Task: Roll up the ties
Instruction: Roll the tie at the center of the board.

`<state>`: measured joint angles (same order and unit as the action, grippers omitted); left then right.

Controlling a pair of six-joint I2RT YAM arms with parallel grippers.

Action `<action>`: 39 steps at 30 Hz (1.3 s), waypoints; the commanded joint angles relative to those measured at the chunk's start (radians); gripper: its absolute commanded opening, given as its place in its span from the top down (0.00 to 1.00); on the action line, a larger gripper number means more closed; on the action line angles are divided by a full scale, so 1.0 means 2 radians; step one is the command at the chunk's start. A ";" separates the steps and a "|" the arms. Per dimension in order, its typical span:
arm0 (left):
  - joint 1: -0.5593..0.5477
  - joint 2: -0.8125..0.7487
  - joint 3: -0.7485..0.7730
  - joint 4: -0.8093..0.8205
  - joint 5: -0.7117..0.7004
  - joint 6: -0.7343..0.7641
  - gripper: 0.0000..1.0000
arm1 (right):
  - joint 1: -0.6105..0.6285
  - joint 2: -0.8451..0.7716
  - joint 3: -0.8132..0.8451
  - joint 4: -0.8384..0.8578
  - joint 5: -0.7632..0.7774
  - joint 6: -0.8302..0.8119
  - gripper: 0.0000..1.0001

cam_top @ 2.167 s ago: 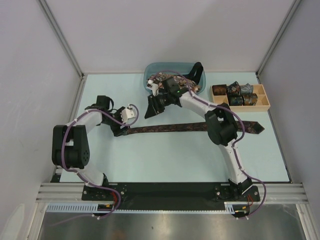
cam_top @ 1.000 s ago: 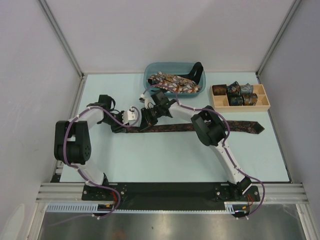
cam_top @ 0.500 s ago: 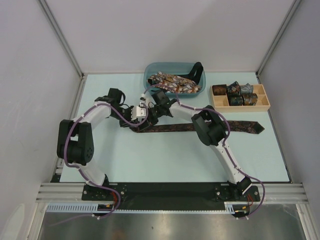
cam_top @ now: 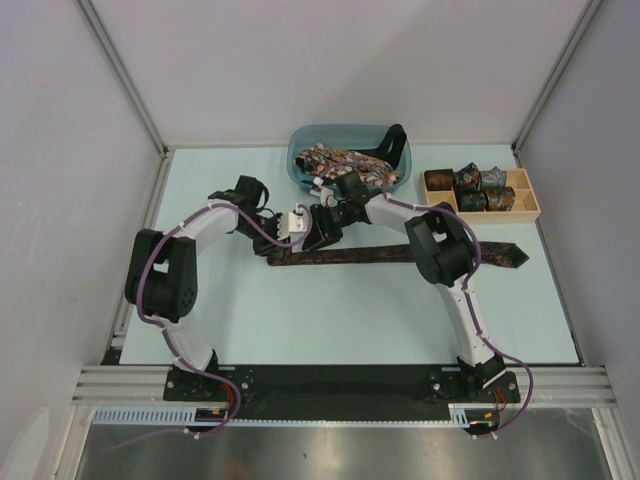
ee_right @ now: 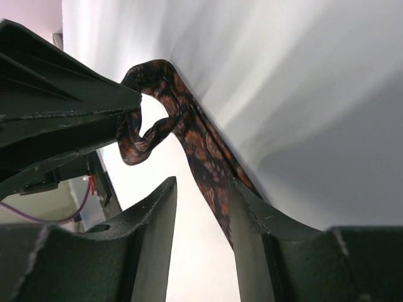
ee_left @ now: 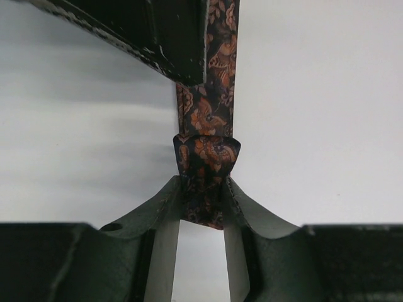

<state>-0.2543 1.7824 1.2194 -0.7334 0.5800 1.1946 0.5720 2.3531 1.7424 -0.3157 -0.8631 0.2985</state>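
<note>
Left wrist, pincer (ee_left: 203,190) clamps folded paisley tie (ee_left: 208,155)

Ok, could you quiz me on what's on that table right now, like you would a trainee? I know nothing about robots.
1. True or false: the left gripper is pinching the folded end of the tie stretched across the table.
2. Where are the rolled ties? A) in the wooden tray B) stacked on the stretched tie C) in the left gripper.
3. What colour is the bin holding the loose ties?
Key: 1 true; 2 A; 3 blue.
</note>
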 commanded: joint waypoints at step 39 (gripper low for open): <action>0.017 0.001 -0.003 0.012 -0.025 -0.038 0.35 | 0.006 0.038 0.028 -0.004 0.004 0.007 0.74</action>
<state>-0.2501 1.8263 1.2034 -0.6586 0.5182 1.0447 0.5854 2.3978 1.7531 -0.3115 -0.8944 0.3557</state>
